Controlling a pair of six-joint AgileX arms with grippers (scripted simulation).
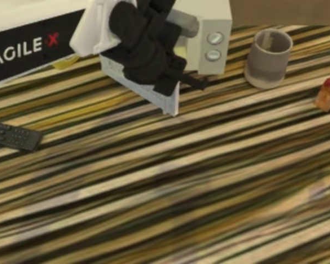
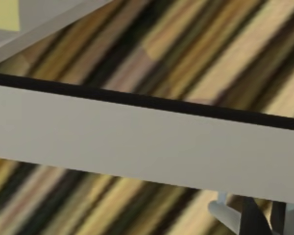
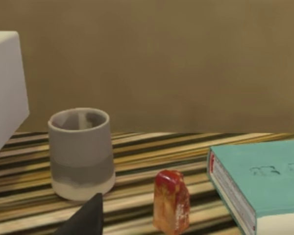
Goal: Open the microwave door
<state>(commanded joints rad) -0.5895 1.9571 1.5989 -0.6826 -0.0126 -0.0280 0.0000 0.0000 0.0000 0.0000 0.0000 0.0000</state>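
From the top view, nearest the camera is my left arm, a black bulk bent over the microwave (image 1: 209, 33) at the back of the striped worktop (image 1: 170, 187). Its left end effector (image 1: 173, 82) sits against the microwave door (image 1: 146, 88), which is swung out at an angle toward the left. Can't tell whether the fingers are spread or pinching. A grey mug (image 1: 268, 58) stands right of the microwave, a red-orange block (image 1: 328, 93) further right, and a remote (image 1: 14, 136) at the left edge.

Left wrist view: just the door's pale edge across the stripes.

Right wrist view: mug, block and a teal book (image 3: 262, 181); a dark fingertip (image 3: 85, 220) pokes in, state unclear.
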